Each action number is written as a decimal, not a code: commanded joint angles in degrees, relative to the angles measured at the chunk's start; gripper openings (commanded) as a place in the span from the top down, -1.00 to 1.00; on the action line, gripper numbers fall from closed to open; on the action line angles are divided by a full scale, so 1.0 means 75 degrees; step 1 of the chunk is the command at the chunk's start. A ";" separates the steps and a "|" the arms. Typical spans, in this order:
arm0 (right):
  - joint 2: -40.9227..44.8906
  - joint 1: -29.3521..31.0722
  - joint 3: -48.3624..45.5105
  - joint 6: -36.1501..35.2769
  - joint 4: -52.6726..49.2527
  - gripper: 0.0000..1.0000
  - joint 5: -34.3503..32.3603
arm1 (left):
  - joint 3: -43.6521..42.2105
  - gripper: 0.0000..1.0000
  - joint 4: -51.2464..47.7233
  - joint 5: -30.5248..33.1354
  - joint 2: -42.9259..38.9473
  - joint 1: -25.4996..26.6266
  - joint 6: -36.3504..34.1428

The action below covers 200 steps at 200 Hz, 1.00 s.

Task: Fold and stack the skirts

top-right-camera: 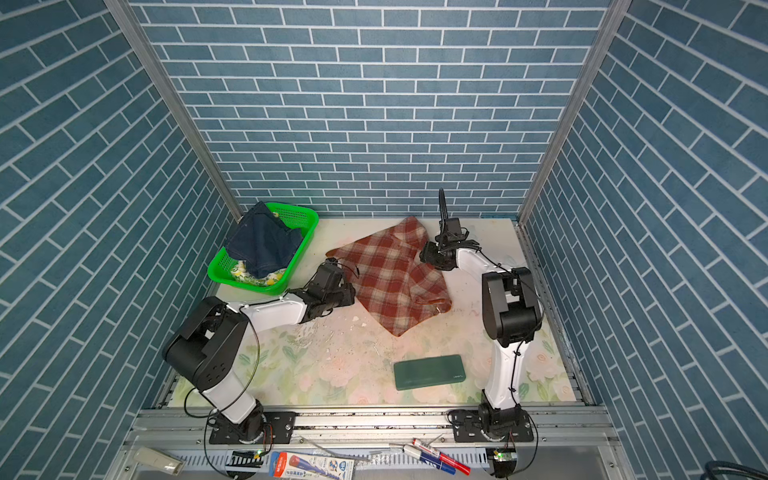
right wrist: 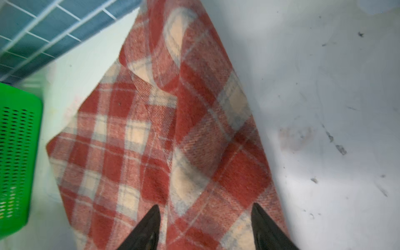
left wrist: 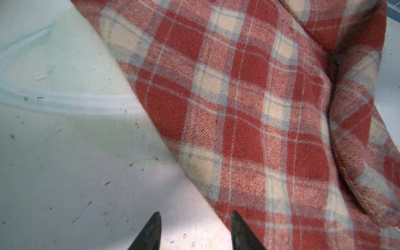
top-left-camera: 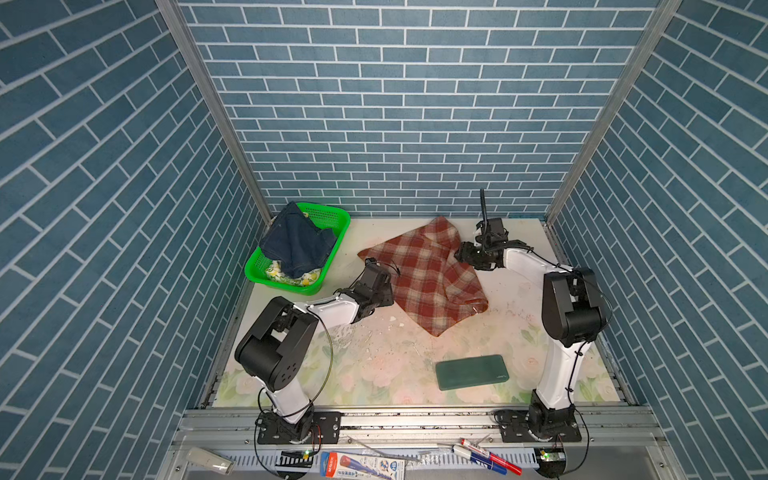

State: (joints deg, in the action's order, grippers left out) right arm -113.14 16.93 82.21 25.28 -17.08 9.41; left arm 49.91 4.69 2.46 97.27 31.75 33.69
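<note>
The rust-red and cream plaid skirt (top-left-camera: 424,270) (top-right-camera: 390,274) lies crumpled on the table toward the back, with one corner folded over. My left gripper (left wrist: 195,216) (top-left-camera: 388,286) is open at the skirt's left edge, one finger over the cloth and the other over bare table. At the skirt's right edge, my right gripper (right wrist: 205,206) (top-left-camera: 460,253) is open with both fingertips above the plaid (right wrist: 194,129) and nothing between them. The dark blue denim skirt (top-left-camera: 297,245) (top-right-camera: 264,247) drapes over the lemon-print skirt (top-left-camera: 291,277) (top-right-camera: 253,274) in the basket.
The green mesh basket (top-left-camera: 332,216) (right wrist: 17,151) stands at the back left by the wall. A flat dark green slab (top-left-camera: 472,371) (top-right-camera: 429,371) lies at the front right of the floral table. Pens and a packet lie on the rail in front.
</note>
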 commanded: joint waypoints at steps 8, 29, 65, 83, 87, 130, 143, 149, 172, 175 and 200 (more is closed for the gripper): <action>0.0099 0.0490 0.0711 -0.1132 -0.1149 -0.32 -0.1494 | 0.0025 -0.05 0.0089 0.0035 0.0142 -0.0061 -0.0003; -0.0261 0.0757 0.1034 -0.1288 -0.1337 -0.32 -0.1935 | 0.0037 -0.05 0.0090 0.0030 0.0163 -0.0061 0.0000; -0.1140 0.1047 0.1870 -0.1300 -0.1684 -0.37 -0.2235 | 0.0060 -0.05 0.0022 0.0099 0.0152 -0.0063 -0.0032; -0.1601 0.1071 0.2321 -0.1192 -0.2009 -0.36 -0.2425 | 0.0063 -0.05 -0.0001 0.0128 0.0153 -0.0061 -0.0045; -0.1613 0.1077 0.2348 -0.1181 -0.2028 -0.34 -0.2492 | 0.0063 -0.05 -0.0004 0.0131 0.0155 -0.0066 -0.0048; -0.2026 0.0869 0.2639 -0.1174 -0.2318 0.81 -0.2819 | 0.0118 -0.05 -0.0016 0.0172 0.0201 -0.0062 -0.0111; -0.1744 0.0617 0.2427 -0.1122 -0.2193 1.00 -0.2728 | 0.0131 -0.05 -0.0005 0.0174 0.0223 -0.0065 -0.0121; -0.1503 0.0478 0.2260 -0.1120 -0.2078 1.00 -0.2689 | 0.0120 -0.05 -0.0004 0.0170 0.0224 -0.0064 -0.0125; -0.0872 -0.0068 0.1790 -0.1138 -0.1886 1.00 -0.2587 | 0.0107 -0.05 0.0030 0.0180 0.0260 -0.0093 -0.0145; -0.0829 -0.0142 0.1758 -0.1142 -0.1883 1.00 -0.2558 | 0.0107 -0.05 0.0041 0.0182 0.0266 -0.0096 -0.0143; -0.0558 -0.0671 0.1391 -0.1191 -0.1790 0.37 -0.2413 | 0.0107 -0.05 0.0133 0.0110 0.0363 -0.0099 -0.0120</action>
State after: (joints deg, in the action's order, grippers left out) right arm -121.60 15.44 95.85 16.95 -30.74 -8.67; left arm 49.93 5.08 2.94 98.61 31.55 33.43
